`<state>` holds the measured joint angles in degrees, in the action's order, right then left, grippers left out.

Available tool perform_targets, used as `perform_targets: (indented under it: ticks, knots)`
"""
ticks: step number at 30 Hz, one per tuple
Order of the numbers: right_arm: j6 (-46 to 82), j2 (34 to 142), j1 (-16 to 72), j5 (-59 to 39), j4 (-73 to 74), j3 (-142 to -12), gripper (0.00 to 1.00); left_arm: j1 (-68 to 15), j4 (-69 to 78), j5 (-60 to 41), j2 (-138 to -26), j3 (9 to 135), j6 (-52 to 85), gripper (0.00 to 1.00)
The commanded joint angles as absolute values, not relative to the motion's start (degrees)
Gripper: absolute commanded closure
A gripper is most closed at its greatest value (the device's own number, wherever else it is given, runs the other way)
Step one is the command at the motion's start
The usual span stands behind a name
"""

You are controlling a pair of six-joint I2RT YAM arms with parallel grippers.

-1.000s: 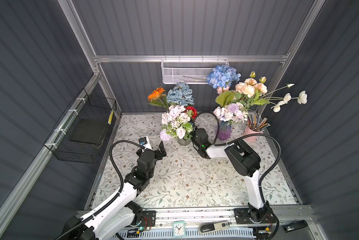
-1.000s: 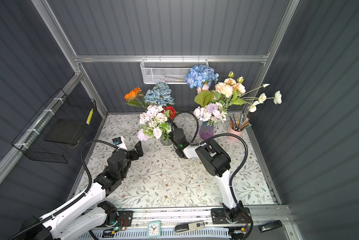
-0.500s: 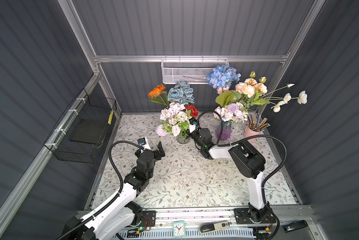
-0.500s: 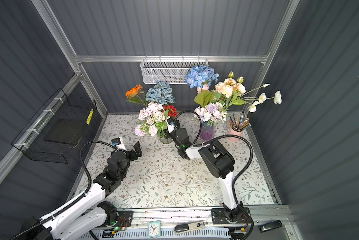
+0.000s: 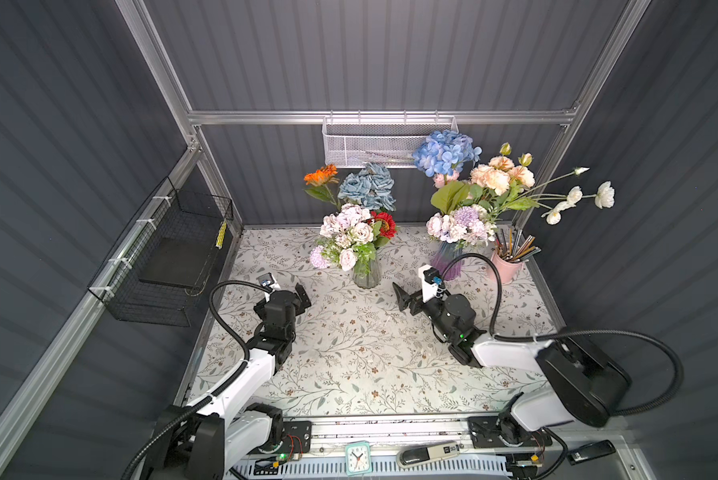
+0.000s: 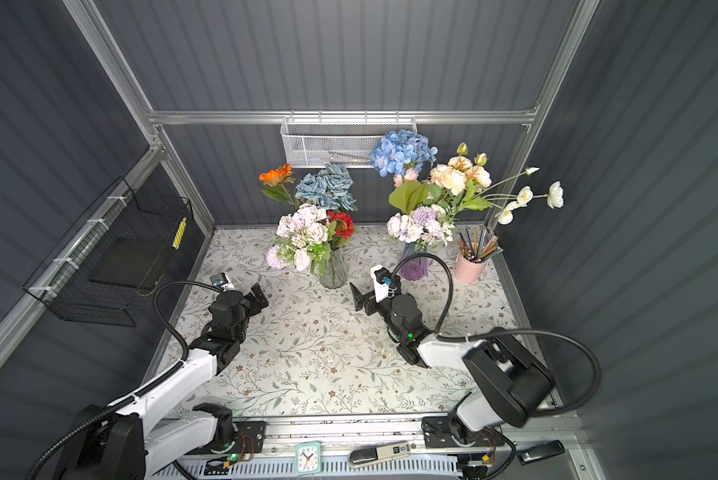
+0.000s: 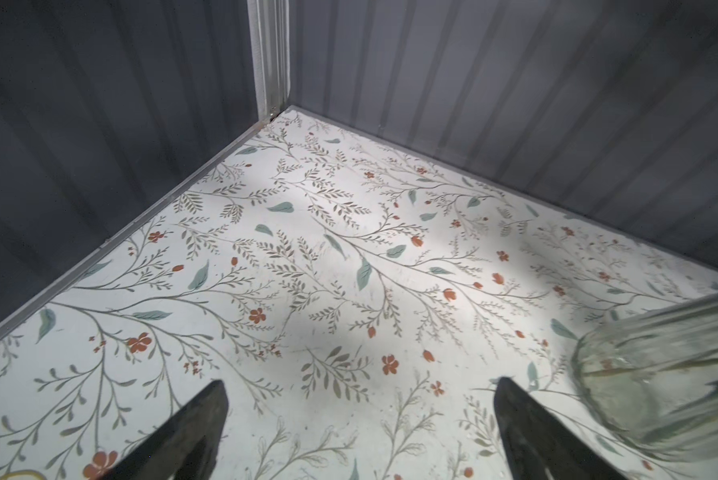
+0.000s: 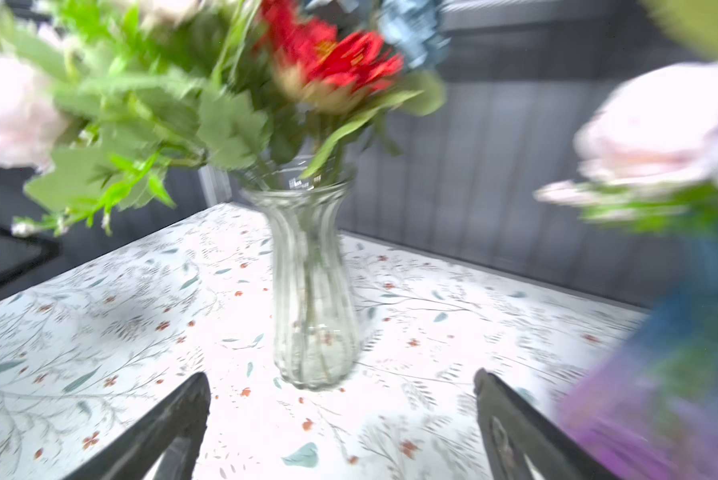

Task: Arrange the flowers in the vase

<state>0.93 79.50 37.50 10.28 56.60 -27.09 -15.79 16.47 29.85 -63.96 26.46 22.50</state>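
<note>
The flowers (image 5: pixel 355 232) (image 6: pixel 307 235), pink, white, lilac, red, blue and orange, stand in a clear glass vase (image 5: pixel 366 276) (image 6: pixel 333 274) at the back middle of the table. In the right wrist view the vase (image 8: pixel 313 299) stands upright just ahead of my open right gripper (image 8: pixel 340 380), with a red bloom (image 8: pixel 332 62) above it. In both top views the right gripper (image 5: pixel 409 291) (image 6: pixel 363 293) sits a little right of the vase, apart from it. My left gripper (image 5: pixel 293 297) (image 6: pixel 253 297) (image 7: pixel 361 382) is open and empty over the cloth, left of the vase (image 7: pixel 656 374).
A purple vase (image 5: pixel 446 266) (image 8: pixel 660 395) with blue, peach and white blooms stands at the back right, close to my right arm. Beside it is a pink cup of pencils (image 5: pixel 507 268). A white mesh basket (image 5: pixel 370 145) hangs on the back wall, a black wire basket (image 5: pixel 170 257) on the left wall.
My right gripper has let go among the stems at the clear vase, opened wide and drawn back toward the front right. The bouquet has shifted slightly. The left arm has moved a little and come lower.
</note>
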Motion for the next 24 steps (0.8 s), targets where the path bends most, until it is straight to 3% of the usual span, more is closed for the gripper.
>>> perform_targets:
  ticks: [1, 4, 10, 14, 20, 24]
  knots:
    - [1.9, 70.4, 34.9, 18.0, 36.7, -27.5, 0.01, -15.2, 18.7, 36.7, -67.3, 29.4, 19.9, 0.00]
    - [0.2, 62.6, 30.1, 18.2, 19.3, -30.5, 0.01, -15.1, 18.6, 41.8, -71.1, 30.6, 17.8, 0.00]
    - [-3.9, 59.3, 18.7, 19.2, 13.5, -28.2, 0.01, -15.1, 29.1, 42.5, -78.1, 28.0, 9.9, 0.00]
    - [-3.7, 65.1, 12.0, 16.3, 20.1, -25.8, 0.01, -15.1, 39.4, 41.8, -83.1, 25.7, 4.1, 0.00]
    - [-7.0, 75.8, 6.7, 8.3, 46.8, -20.0, 0.01, -14.8, 52.7, 35.4, -89.5, 23.0, -2.9, 0.00]
    - [-2.3, 79.6, 1.2, 2.5, 45.4, -22.5, 0.01, -13.4, 61.8, 29.8, -92.4, 20.6, -5.7, 0.00]
